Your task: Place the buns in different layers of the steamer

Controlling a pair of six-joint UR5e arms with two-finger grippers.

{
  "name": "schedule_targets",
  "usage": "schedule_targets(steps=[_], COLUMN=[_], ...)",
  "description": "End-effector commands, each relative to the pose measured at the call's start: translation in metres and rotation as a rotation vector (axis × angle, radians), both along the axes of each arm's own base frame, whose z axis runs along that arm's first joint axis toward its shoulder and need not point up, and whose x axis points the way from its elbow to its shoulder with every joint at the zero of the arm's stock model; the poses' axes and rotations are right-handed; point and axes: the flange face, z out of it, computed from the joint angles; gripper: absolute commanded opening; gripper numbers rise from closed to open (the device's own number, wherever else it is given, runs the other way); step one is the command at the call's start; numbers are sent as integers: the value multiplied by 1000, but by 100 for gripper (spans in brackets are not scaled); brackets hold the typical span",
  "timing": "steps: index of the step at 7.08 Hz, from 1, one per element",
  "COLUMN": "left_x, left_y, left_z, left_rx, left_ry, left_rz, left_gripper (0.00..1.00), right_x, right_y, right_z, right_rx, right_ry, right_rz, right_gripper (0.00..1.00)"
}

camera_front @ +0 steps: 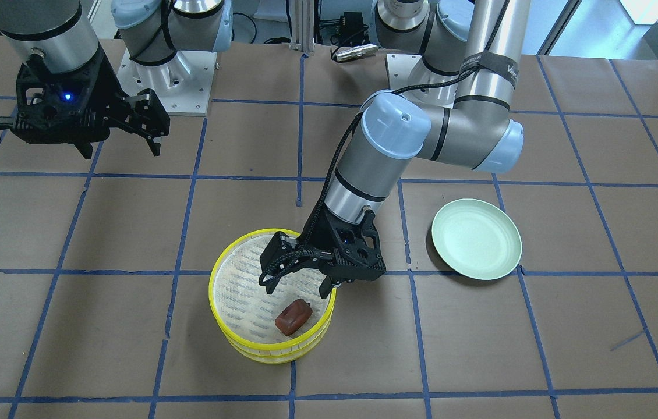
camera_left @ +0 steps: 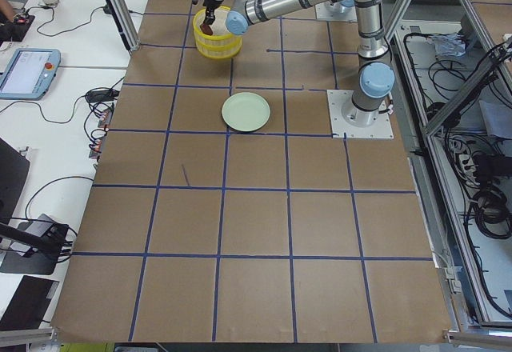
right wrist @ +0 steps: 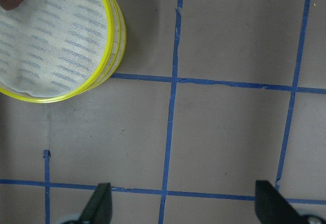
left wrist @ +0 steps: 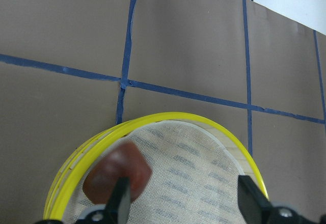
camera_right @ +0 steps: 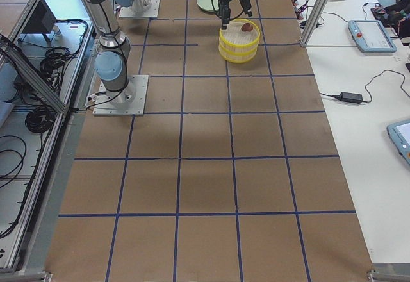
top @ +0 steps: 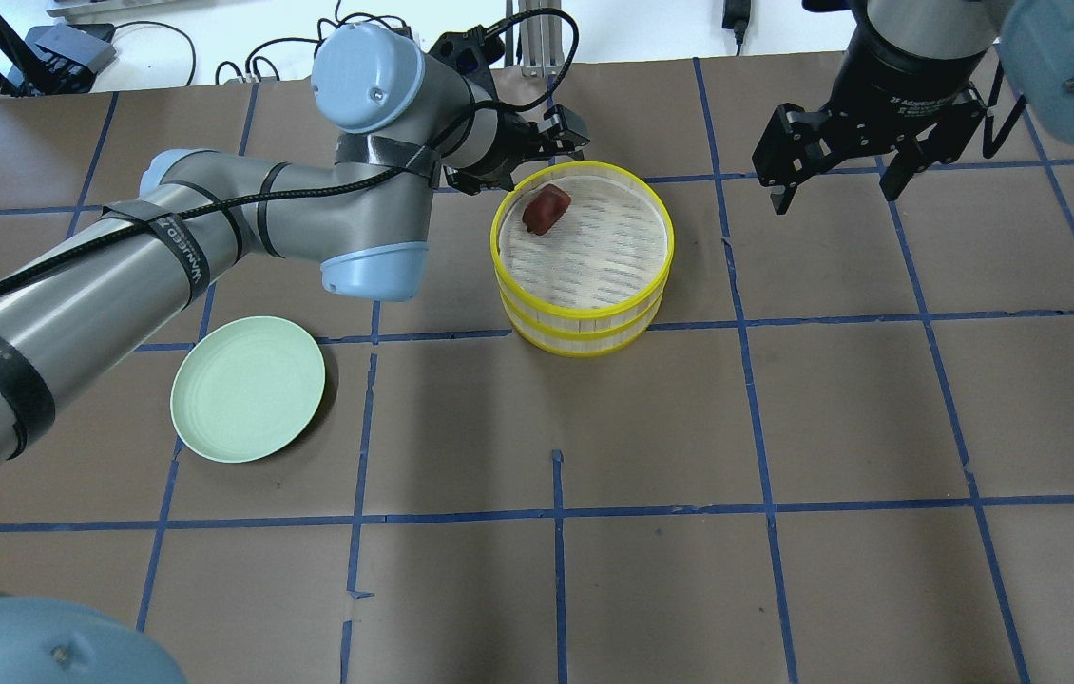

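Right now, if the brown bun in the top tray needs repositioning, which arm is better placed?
Left. The left gripper hangs open over the steamer, close beside the brown bun in its top tray. The right gripper, also open, hovers above the table, apart from the steamer.

Silver tubes [camera_front: 489,35], pale-blue joint caps [camera_front: 396,125], black right pincer [camera_front: 121,150] (blue LED), braided cable [camera_front: 333,163].

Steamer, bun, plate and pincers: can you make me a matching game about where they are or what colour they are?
Things:
1. bun
2. plate
3. left pincer
4. right pincer

Clues:
A. pale green
B. open, right over the steamer
C. open, off to one side of the steamer
D. reddish-brown, lying in the steamer's top tray

Pairs: 1-D, 2-A, 3-B, 4-C
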Motion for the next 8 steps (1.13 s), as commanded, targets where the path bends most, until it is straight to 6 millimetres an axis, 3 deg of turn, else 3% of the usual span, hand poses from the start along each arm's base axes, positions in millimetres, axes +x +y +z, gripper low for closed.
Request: schedule_targets(steps=[1, 2, 3, 4, 5, 7, 8], left_x=[13, 37, 78, 119, 145, 162, 161], left_y=[25, 39, 62, 88, 112, 149, 152], left_z=[41, 67, 103, 134, 152, 172, 170], left_rx=[50, 64, 117, 179, 256, 307, 304], left_ry=[-86, -223, -309, -332, -343, -514, -517], left_rz=[-51, -126, -201, -235, -214, -212, -239], left_gripper=[99, 100, 100, 100, 100, 100, 100], right_x=[0, 0, 3, 4, 4, 1, 2], right_y=[0, 0, 0, -5, -6, -9, -9], right_z=[1, 0, 0, 2, 5, 8, 9], right_rx=[-2, 0, -3, -9, -15, -20, -18], right_ry=[0, 0, -15, -34, -33, -15, -18], right_rz=[2, -1, -9, -19, -60, -107, -105], right_gripper=[99, 99, 99, 99, 99, 99, 99])
